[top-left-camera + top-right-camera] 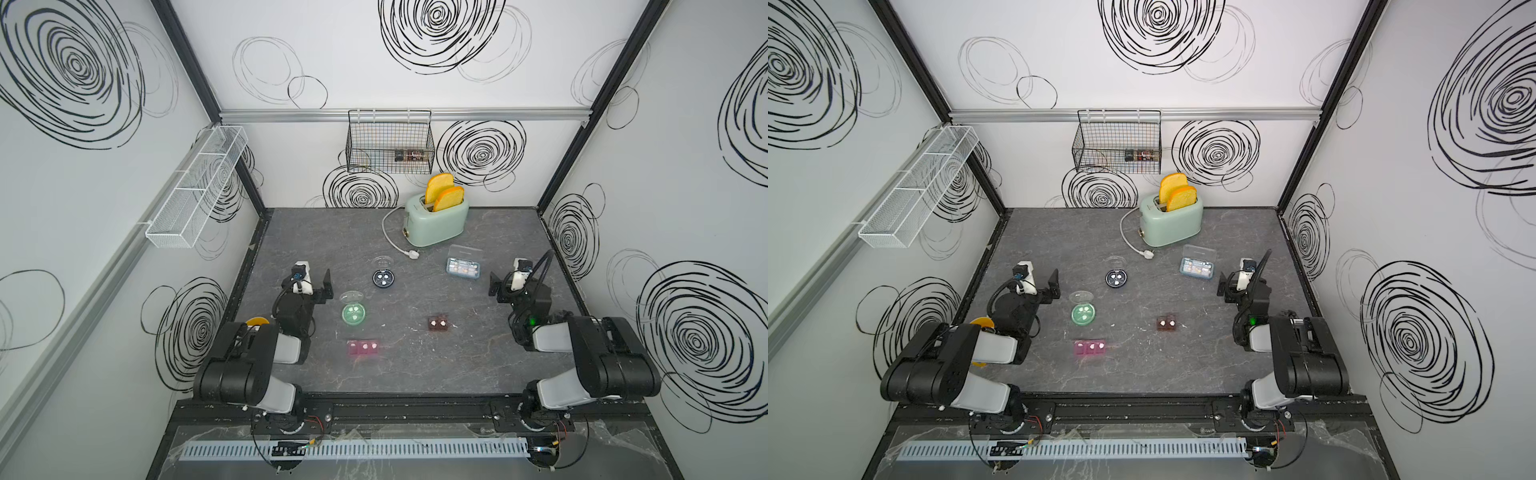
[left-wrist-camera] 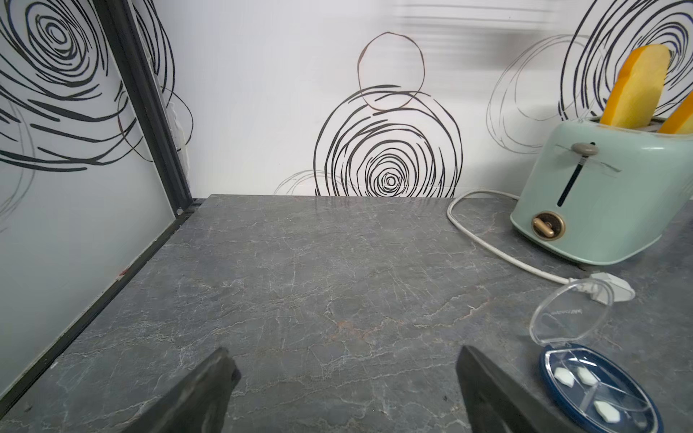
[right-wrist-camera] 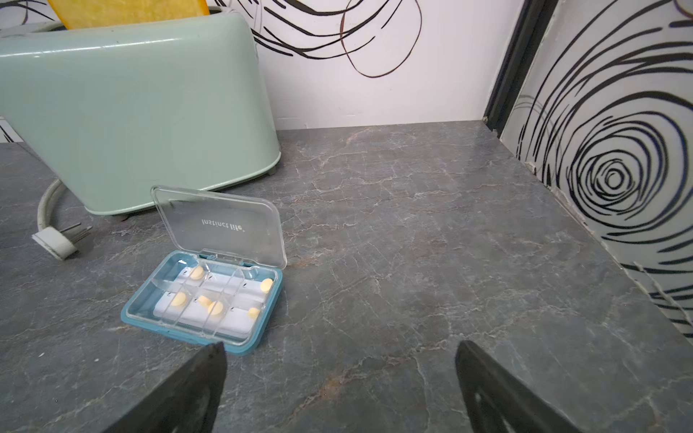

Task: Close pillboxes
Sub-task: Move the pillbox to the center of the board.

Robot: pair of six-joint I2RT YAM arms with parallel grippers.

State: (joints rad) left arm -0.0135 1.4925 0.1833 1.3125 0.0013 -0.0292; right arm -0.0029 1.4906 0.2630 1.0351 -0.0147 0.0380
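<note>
Broadly, the grey marble-patterned tabletop (image 1: 415, 382) carries everything, and both arms sit folded low at its near corners. The left gripper (image 2: 345, 352) has its fingers spread wide with only bare tabletop between them. The right gripper (image 3: 341, 346) is spread just as wide and also holds nothing.

The mint-green toaster (image 1: 436, 222) stands at the far edge with two toast slices (image 1: 439, 185) sticking up from its slots. Its white cord (image 1: 387, 232) curls round to a plug (image 1: 413, 254) lying loose on the table.

Near the toaster, on the right arm's side, sits the clear-blue rectangular pillbox (image 1: 462, 268). Its rectangular lid (image 3: 221, 225) stands up on the hinge, yellow pills lie in the cells, and one corner is just ahead of a right fingertip.

The pink three-cell strip (image 1: 363, 347) lies nearest the front, with white pills showing. Beyond it is the round green pillbox (image 1: 354, 313), its round lid (image 1: 351, 297) flipped back. Farther still, the round navy pillbox (image 1: 383, 278) is also open, just beside the left gripper. The brown two-cell pillbox (image 1: 438, 323) sits mid-table, apart from the others, with two white pills visible.
</note>
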